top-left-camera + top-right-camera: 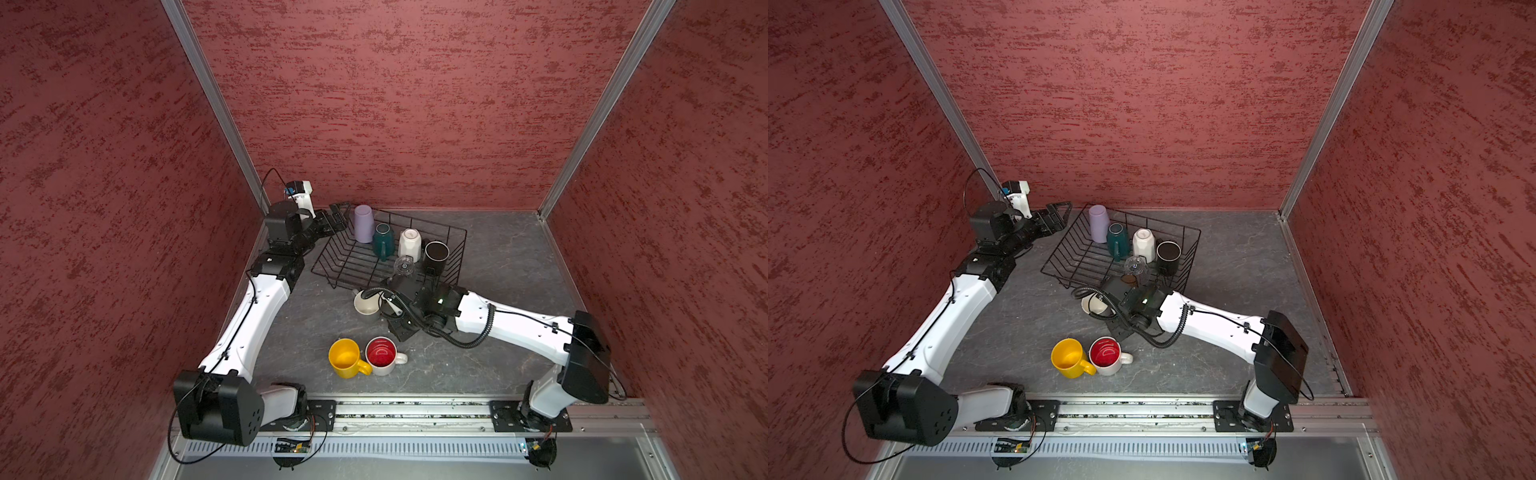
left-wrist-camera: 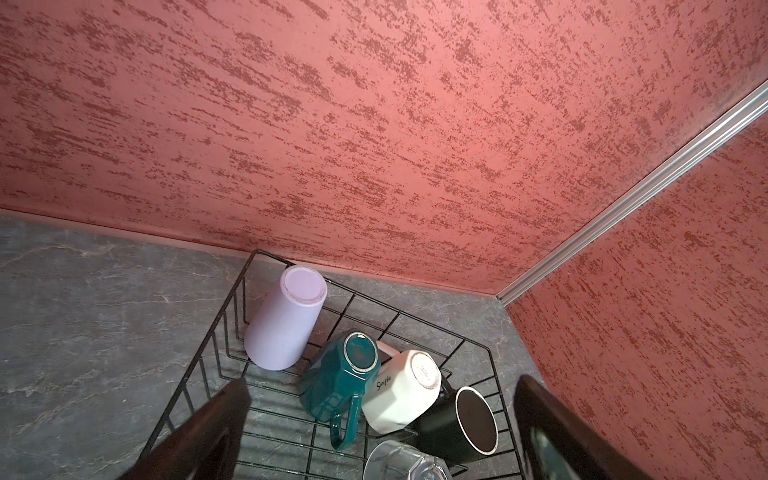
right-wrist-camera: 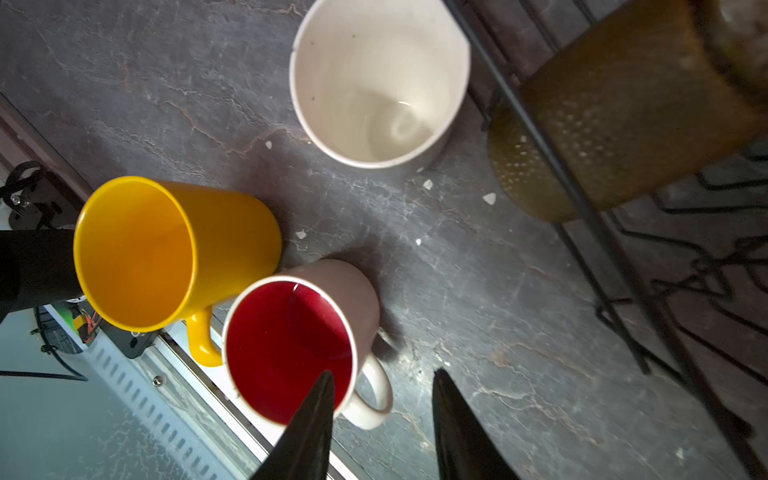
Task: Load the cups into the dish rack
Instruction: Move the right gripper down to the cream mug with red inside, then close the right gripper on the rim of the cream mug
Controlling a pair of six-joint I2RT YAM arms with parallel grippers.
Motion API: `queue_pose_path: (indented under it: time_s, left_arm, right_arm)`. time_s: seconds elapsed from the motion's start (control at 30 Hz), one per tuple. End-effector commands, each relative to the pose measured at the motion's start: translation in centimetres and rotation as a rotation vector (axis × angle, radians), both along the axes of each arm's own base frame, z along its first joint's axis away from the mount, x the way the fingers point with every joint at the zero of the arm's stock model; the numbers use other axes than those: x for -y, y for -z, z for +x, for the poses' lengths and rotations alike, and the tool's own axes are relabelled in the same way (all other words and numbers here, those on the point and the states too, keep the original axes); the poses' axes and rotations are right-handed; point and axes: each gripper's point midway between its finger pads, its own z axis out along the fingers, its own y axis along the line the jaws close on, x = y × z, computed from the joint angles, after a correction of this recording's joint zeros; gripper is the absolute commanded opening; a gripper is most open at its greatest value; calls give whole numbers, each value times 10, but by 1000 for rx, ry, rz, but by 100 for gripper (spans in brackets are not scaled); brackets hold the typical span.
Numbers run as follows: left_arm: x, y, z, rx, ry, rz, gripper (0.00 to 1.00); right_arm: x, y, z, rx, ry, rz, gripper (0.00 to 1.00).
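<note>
The black wire dish rack point(image 1: 332, 266) stands at the back. Bottom-up inside it are a lavender cup point(image 1: 363, 222), a dark teal cup point(image 1: 381, 241) and a white faceted cup point(image 1: 410, 244), beside a black cup point(image 1: 435, 254) and a clear glass point(image 1: 403, 266). An amber glass point(image 3: 623, 104) rests inside the rack's near rim. On the table stand a cup with a white inside, a yellow cup point(image 1: 345, 357) and a white cup with a red inside point(image 1: 381, 355). My left gripper point(image 1: 336, 216) is open at the rack's far left corner. My right gripper point(image 3: 384, 372) is partly open and empty above the red-inside cup's handle point(image 3: 376, 399).
Red walls close in the grey stone table point(image 1: 498, 270) at the back and on both sides. The metal base rail point(image 1: 415, 409) runs along the front edge. Small white chips point(image 3: 489, 198) lie on the table between the cups and the rack.
</note>
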Motion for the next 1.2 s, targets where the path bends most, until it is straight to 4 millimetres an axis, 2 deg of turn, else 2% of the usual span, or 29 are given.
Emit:
queue_pose_path:
  time_s: [0.0, 0.13, 0.37, 0.63, 1.0, 1.17]
  left_arm:
    - [-10, -8, -5, 22, -30, -17, 100]
    - [-15, -8, -7, 23, -43, -28, 100]
    - [-15, -7, -7, 22, -38, -38, 99]
    - [-18, -7, -8, 22, -44, -43, 100]
    - [-19, -9, -9, 25, -46, -56, 100]
    - [-20, -9, -8, 25, -49, -70, 99]
  right_arm:
    - [-20, 16, -8, -41, 13, 32, 40]
    - [-29, 33, -18, -63, -11, 12, 40]
    - [-20, 56, -15, -44, 6, -89, 38]
    - [-10, 76, -12, -31, 14, -171, 25]
    - [5, 79, -6, 19, 14, -249, 0]
    - [19, 64, 0, 68, 18, -293, 0]
